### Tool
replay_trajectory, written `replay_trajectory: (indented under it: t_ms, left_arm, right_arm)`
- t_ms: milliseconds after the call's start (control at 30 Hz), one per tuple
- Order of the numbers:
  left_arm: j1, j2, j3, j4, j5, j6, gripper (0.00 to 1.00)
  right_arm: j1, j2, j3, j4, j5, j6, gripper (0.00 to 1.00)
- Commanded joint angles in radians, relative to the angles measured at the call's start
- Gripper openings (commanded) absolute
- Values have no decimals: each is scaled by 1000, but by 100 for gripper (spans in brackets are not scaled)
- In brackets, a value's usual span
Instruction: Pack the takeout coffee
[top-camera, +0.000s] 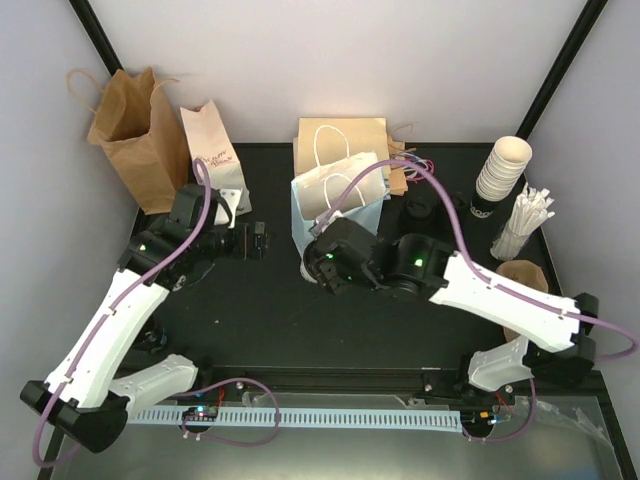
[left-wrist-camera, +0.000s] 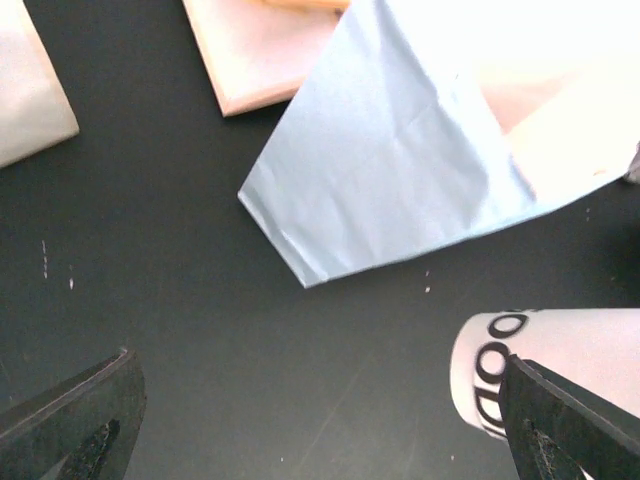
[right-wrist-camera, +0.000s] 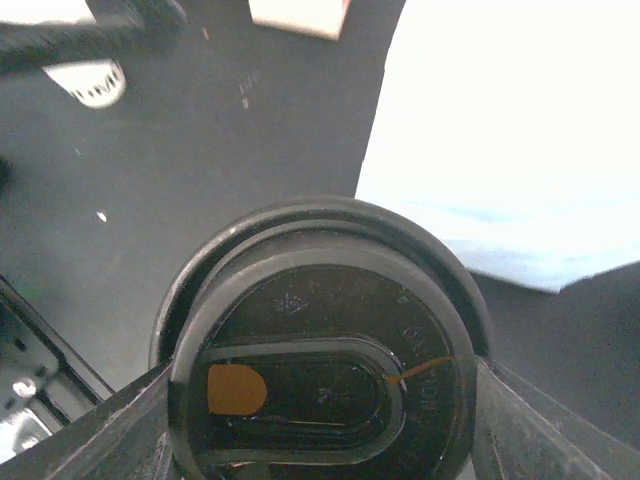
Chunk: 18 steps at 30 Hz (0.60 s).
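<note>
Coffee (right-wrist-camera: 300, 390) sits clamped in my right pincer (right-wrist-camera: 322, 372), just beside the blue bag (right-wrist-camera: 520, 150) (whether it touches the worktop (right-wrist-camera: 250, 160) I cannot tell); I see my left pincer (left-wrist-camera: 318, 360) wide open, gripping nothing, over dark worktop.

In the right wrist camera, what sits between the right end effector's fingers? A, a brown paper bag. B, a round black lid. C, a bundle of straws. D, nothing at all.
B: the takeout coffee, round black lid facing the camera, fills the gap between the fingers of the right end effector.
</note>
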Motion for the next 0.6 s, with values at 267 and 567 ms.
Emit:
replay_trajectory:
  t_ms: [267,567]
  left_arm:
    - [8,207,249,102,1,175,99]
    - [9,490,451,138,66,259,98]
  right_arm:
    - [-74,-106,208,-22,197,-123,63]
    - [-97,-192,261,-21,359,-164,58]
